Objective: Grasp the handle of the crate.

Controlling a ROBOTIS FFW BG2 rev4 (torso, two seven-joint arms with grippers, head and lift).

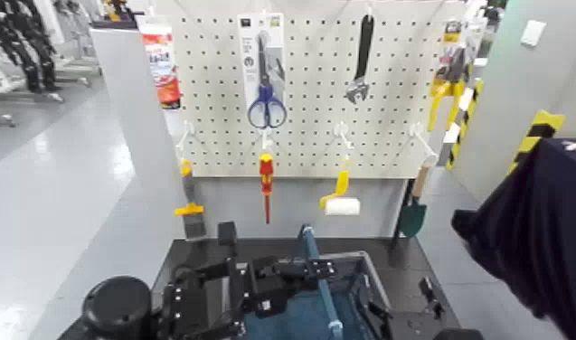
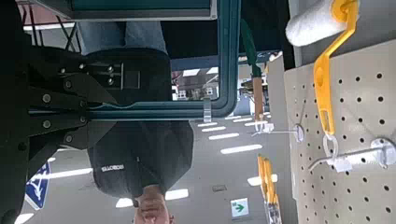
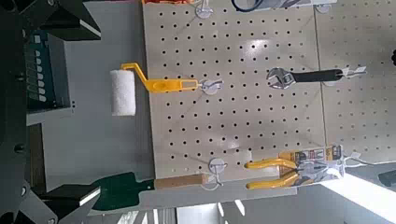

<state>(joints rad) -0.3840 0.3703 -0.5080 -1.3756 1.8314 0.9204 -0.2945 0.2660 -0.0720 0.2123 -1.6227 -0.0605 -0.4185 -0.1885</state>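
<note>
The blue crate [image 1: 296, 316] stands at the bottom centre of the head view, below the pegboard. Its thin blue handle [image 1: 318, 271] stands up over the crate's middle. My left gripper [image 1: 302, 268] reaches in from the left at the handle's mid-height. In the left wrist view the handle bar [image 2: 168, 108] runs between the two dark fingers [image 2: 89, 73], which are closed on it. My right gripper [image 1: 429, 297] hangs by the crate's right side, open and empty. In the right wrist view [image 3: 65, 112] its jaws stand wide apart, with a slatted crate side [image 3: 45, 70] beside them.
The pegboard [image 1: 318, 90] behind holds scissors [image 1: 266, 86], a red-and-yellow screwdriver [image 1: 266, 185], a paint roller [image 1: 340, 201], a wrench [image 1: 362, 59], a scraper [image 1: 191, 199] and a trowel [image 1: 414, 208]. A person in dark clothes [image 1: 540, 235] stands close at the right.
</note>
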